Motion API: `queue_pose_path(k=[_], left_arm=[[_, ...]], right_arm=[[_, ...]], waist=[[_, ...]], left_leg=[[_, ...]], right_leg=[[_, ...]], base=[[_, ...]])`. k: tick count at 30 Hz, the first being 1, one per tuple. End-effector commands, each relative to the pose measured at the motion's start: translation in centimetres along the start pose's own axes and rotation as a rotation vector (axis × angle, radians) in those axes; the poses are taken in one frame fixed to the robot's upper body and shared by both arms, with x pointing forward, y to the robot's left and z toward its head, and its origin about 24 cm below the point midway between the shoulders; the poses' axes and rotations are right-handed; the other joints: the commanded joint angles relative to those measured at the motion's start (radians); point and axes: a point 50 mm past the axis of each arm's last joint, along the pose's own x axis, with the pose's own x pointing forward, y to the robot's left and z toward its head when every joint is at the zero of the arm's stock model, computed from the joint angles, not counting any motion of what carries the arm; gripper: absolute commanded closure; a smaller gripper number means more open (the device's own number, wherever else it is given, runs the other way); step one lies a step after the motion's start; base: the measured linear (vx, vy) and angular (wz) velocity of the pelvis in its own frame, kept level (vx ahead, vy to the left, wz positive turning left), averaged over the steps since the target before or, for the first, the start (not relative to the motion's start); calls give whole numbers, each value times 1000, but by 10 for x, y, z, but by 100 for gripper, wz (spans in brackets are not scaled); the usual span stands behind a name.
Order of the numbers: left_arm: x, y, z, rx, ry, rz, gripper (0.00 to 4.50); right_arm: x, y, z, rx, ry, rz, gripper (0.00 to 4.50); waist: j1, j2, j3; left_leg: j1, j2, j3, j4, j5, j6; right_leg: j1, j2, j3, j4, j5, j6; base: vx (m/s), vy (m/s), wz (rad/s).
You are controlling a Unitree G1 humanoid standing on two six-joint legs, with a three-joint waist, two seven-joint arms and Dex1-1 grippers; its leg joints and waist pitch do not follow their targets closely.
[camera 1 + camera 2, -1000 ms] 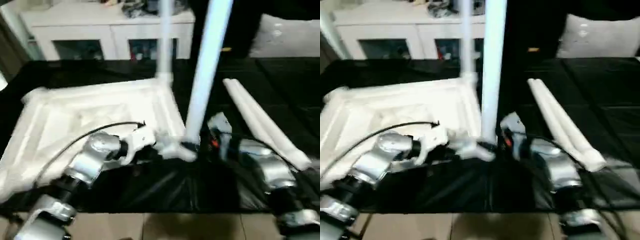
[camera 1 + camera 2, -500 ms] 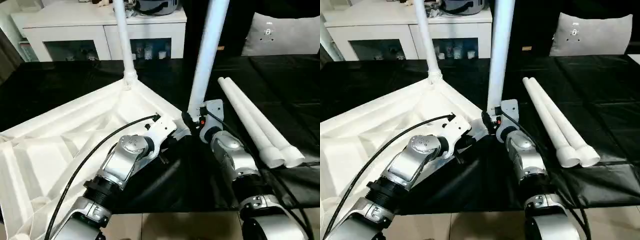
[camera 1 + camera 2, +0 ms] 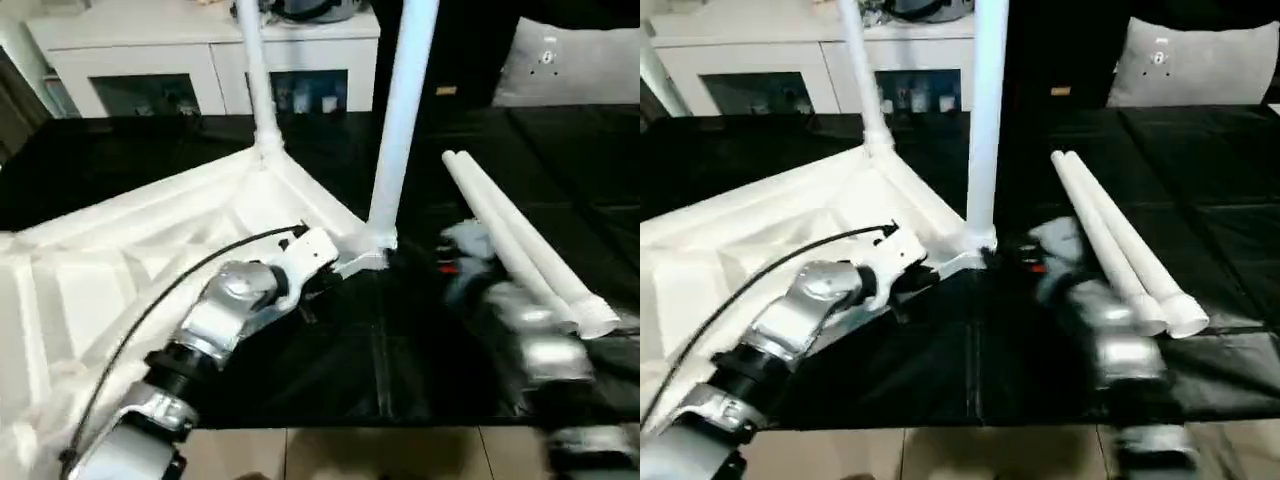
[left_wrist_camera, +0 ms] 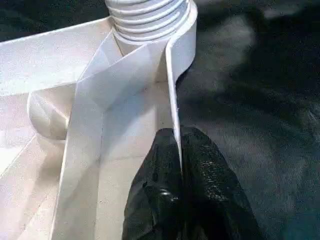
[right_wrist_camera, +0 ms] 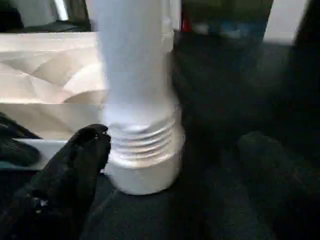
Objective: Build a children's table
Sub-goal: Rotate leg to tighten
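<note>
— While the left gripper (image 4: 180,165) is clamped on the thin side wall of the table top (image 3: 150,260), what is the right one doing?

— The right gripper (image 5: 172,175) has its fingers spread wide, one black pad (image 5: 82,150) just beside the ribbed base of the near leg (image 3: 398,130), the other well off to the far side. It grips nothing.

— Where does that leg stand?

— Upright in the near corner socket (image 4: 147,15) of the upturned top, its long axis pointing straight up. A second leg (image 3: 255,75) stands in the far corner. From the right gripper, the near leg rises directly ahead between the spread fingers, so I'd judge it seated and let go.

— And what's left?

— Two loose legs (image 3: 520,240) lie side by side on the black cloth (image 3: 400,340), running away from the robot, wide ends nearest it. They lie on the right arm's side, near that forearm, well apart from the left gripper.

— So which arm goes next?

— Probably the right; it is nearer and free. It would need to turn across a leg's long axis to take hold.
</note>
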Motion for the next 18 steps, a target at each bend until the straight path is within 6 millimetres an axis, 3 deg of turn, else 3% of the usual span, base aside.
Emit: queue_pose_path(k=[1,13,14,15,16,18], left_arm=[[-4,-5,-1,110,11,-111,450],[-20,-15,-14,278,56,-365,450],[-24,-18,-16,305,60,-427,450],[-24,-18,-16,305,60,-427,450],[-26,-20,-17,320,59,-463,450],[-27,-22,-17,332,56,-492,450]], right_arm=[[-7,4,5,-48,8,144,1],[-17,8,10,-186,134,431,1],[-16,13,9,-197,167,526,1],[-16,13,9,-197,167,526,1],[-15,16,9,-194,176,569,26],[-14,18,9,-192,183,601,26]], waist=[[5,-8,-61],[25,-9,-60],[26,-17,-61],[28,-15,-61],[28,-15,-61],[29,-14,-60]], left_leg=[[1,41,-11,-62,-147,132],[7,50,-9,-65,-168,112],[6,49,-10,-65,-165,113],[5,49,-11,-65,-162,114],[4,50,-9,-65,-161,114],[6,51,-9,-65,-165,115]], right_leg=[[62,-72,34,-68,-141,-240],[58,-73,34,-62,-148,-254],[60,-72,33,-61,-147,-254],[61,-73,33,-59,-148,-254],[60,-73,34,-59,-149,-253],[57,-74,34,-60,-163,-251]], base=[[0,0,0],[0,0,0],[0,0,0],[0,0,0],[0,0,0],[0,0,0]])
